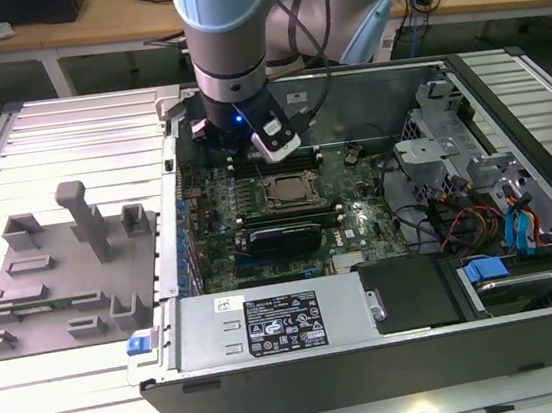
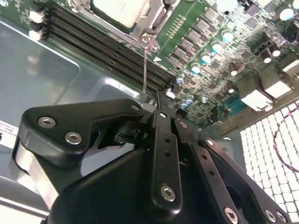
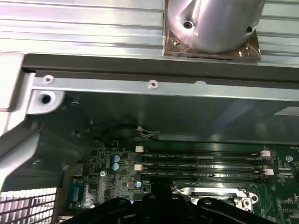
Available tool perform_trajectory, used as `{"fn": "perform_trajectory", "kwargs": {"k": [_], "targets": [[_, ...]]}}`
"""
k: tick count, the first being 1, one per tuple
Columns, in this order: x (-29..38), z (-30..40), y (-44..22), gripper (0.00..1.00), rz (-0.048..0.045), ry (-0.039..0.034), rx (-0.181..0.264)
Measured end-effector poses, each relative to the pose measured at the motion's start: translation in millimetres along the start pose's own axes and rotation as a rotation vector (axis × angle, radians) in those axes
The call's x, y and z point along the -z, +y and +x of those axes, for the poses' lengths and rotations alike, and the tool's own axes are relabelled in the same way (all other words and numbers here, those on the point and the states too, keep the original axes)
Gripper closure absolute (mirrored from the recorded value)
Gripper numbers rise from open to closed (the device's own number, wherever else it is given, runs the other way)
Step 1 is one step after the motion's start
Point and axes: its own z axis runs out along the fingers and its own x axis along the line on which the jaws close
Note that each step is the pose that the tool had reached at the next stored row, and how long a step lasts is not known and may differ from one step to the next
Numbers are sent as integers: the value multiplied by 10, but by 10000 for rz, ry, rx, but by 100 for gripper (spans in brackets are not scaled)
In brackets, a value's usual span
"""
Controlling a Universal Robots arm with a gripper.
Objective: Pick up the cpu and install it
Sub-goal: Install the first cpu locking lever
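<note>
Inside the open grey metal computer case (image 1: 309, 389), the black linkage gripper (image 2: 161, 106) hangs low over the green motherboard (image 1: 359, 221), its jaws drawn together on nothing. The pale silver-white square cpu (image 2: 119, 11) lies seated in the metal-framed socket (image 2: 152, 22), near the gripper. A thin wire lever (image 2: 145, 65) stands between them.

Memory slots (image 2: 103, 44) beside socket (image 2: 140, 29), case wall (image 3: 154, 114) near

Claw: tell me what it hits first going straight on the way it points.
Most likely the black memory slots beside the socket's thin metal lever; the claw points at them in the second wrist view, though depth is unclear.
</note>
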Motion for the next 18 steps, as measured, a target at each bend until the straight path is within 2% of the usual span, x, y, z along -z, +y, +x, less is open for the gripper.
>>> {"fn": "perform_trajectory", "kwargs": {"k": [4, 9, 11, 16, 18], "targets": [[-24, -169, -13, 89, -4, 112, -41], [-44, -325, -25, 89, -7, 222, -80], [-47, -360, -28, 89, -7, 245, -88], [-49, -366, -28, 89, -8, 244, -94], [-54, -368, -30, 89, 0, 197, -226]]}}
